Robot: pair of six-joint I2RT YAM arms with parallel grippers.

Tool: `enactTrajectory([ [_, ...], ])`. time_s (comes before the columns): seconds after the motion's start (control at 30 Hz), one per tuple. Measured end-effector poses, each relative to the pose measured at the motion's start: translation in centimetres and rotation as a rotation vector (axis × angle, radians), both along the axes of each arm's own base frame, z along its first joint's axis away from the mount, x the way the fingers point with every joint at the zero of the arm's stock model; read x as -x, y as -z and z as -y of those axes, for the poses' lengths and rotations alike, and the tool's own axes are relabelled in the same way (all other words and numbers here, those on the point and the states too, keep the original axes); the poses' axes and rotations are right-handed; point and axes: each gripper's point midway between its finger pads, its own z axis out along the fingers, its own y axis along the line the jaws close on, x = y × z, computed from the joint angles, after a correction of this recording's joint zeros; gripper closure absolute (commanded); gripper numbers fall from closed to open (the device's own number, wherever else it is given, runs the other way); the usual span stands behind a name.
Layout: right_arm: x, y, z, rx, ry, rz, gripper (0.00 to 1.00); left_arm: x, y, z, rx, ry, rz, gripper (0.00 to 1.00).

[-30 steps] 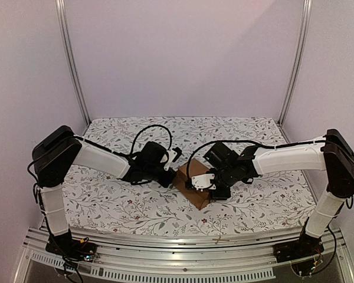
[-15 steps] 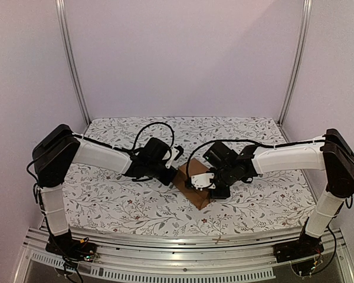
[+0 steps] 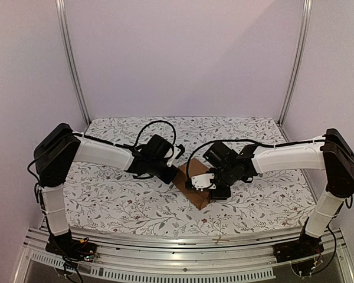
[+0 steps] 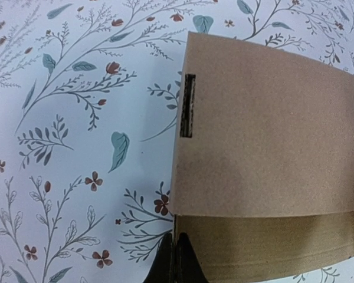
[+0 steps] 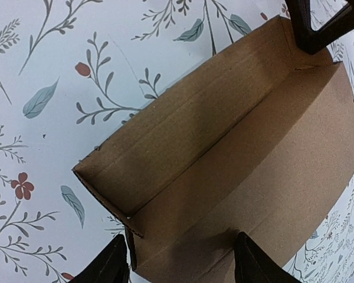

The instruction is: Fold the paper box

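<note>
The paper box (image 3: 196, 197) is a brown cardboard piece lying mid-table between both grippers, partly folded. In the left wrist view a flat panel with a slot (image 4: 265, 135) lies over a raised wall. My left gripper (image 4: 177, 262) is shut on the thin left edge of that wall; from above it (image 3: 175, 171) sits at the box's left corner. In the right wrist view the box (image 5: 242, 159) shows one upright side wall and a flat floor panel. My right gripper (image 5: 180, 268) is open and hovers over the panel's near end, one finger outside the wall. It shows from above (image 3: 205, 183) on the box.
A floral cloth (image 3: 106, 200) covers the table. Metal uprights (image 3: 71, 59) and white walls enclose the back and sides. An aluminium rail (image 3: 177, 242) runs along the near edge. The left gripper's fingers (image 5: 312, 23) show at the box's far corner.
My left arm has shifted a little, its gripper still at the box's corner. My right gripper has stayed over the box. The box has stayed in place.
</note>
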Motion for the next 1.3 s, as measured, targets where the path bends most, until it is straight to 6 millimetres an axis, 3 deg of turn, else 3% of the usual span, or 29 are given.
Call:
enactTrajectory([
  [0.87, 1.0, 0.2, 0.4, 0.018, -0.12, -0.005, 0.32, 0.0, 0.4, 0.2, 0.004, 0.018, -0.005, 1.0],
  [1.3, 1.1, 0.3, 0.5, 0.025, -0.137, -0.002, 0.33, -0.6, 0.4, 0.2, 0.041, 0.021, -0.008, 1.0],
])
